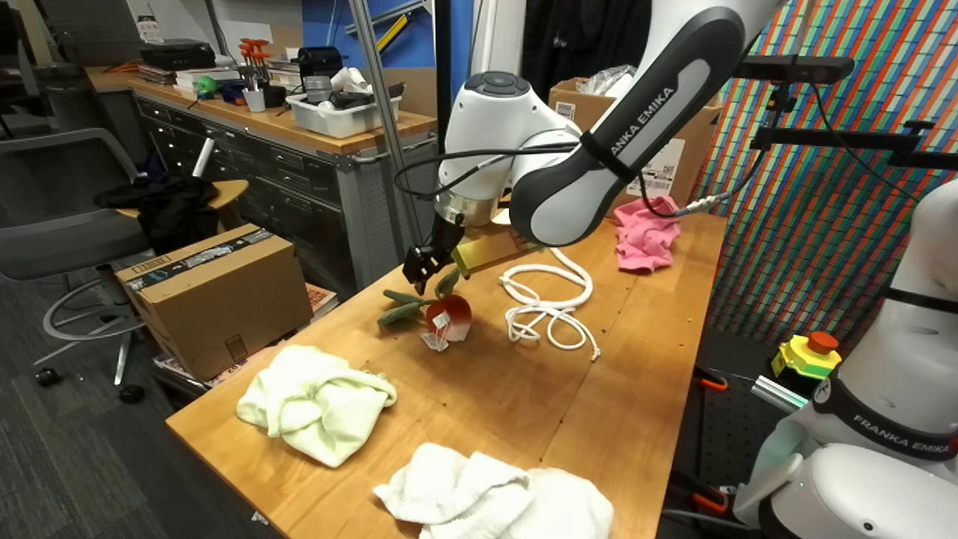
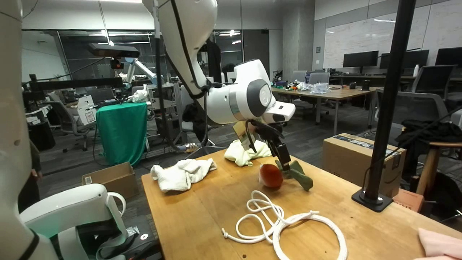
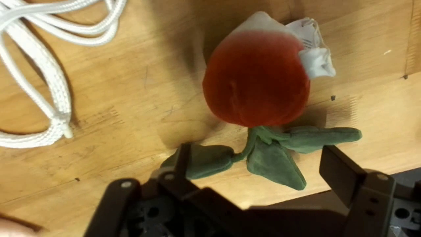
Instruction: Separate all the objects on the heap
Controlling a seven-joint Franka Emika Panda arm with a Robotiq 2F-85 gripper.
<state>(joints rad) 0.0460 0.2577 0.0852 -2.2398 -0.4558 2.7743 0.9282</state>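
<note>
My gripper (image 3: 257, 161) is open and empty in the wrist view, its fingers spread around the green leaves. A red plush (image 3: 256, 79) with green leaves (image 3: 273, 161) and white tags lies on the table. The plush shows in both exterior views (image 1: 449, 311) (image 2: 270, 176), with my gripper (image 1: 421, 271) (image 2: 284, 160) just over its leaves. Contact cannot be told. A white rope (image 1: 557, 307) lies loosely coiled beside it, also in the wrist view (image 3: 59, 85). A pale green cloth (image 1: 318, 408), a white cloth (image 1: 479, 498) and a pink cloth (image 1: 645, 236) lie apart.
The wooden table's (image 1: 629, 359) edge runs close behind the leaves. A black post (image 2: 382, 119) stands on the table. Cardboard boxes stand on the floor (image 1: 224, 299) and behind the arm (image 1: 685, 150). A yellowish block (image 1: 490, 251) shows at the wrist.
</note>
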